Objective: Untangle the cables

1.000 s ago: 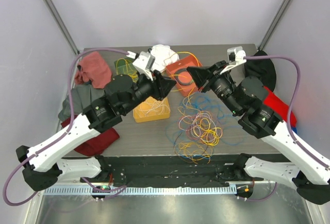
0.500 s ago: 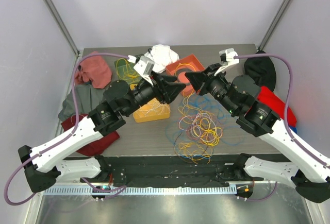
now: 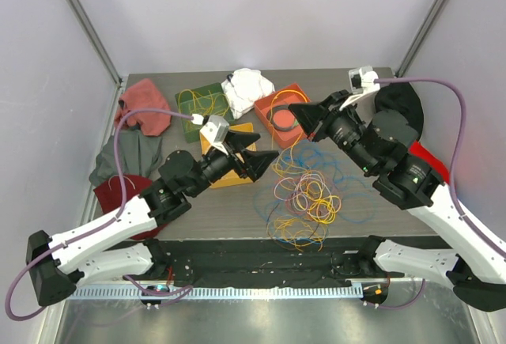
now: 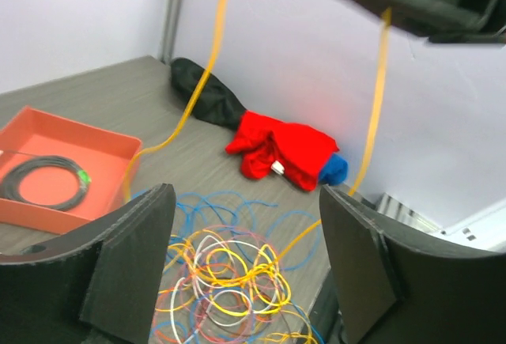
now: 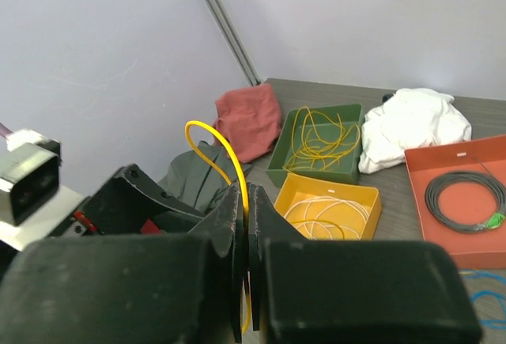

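— Where are the cables (image 3: 304,198)?
— Most lie in one loose heap on the table (image 3: 229,209), between the two arms: yellow, pink, white, orange and blue loops lying over each other. One yellow cable (image 5: 236,172) goes up out of it.
— Held by what?
— The right gripper (image 3: 292,111) is pinched closed on it above the heap, and the strand hangs down in a long loop. The left gripper (image 4: 245,233) is near that loop, jaws spread wide, nothing between them.
— And around the heap?
— Three trays behind it: a green tray (image 3: 202,103) with yellow cables, a yellow tray (image 5: 328,206) with a white one, an orange tray (image 5: 443,162) with a black coil (image 5: 466,194). Six cloths lie at the edges: a pink cloth (image 3: 145,97), a grey cloth (image 3: 126,154) and a dark red cloth (image 3: 118,190) on the left, a white cloth (image 3: 247,87) at the back, a black cloth (image 4: 205,95) and a red cloth (image 4: 277,150) on the right.
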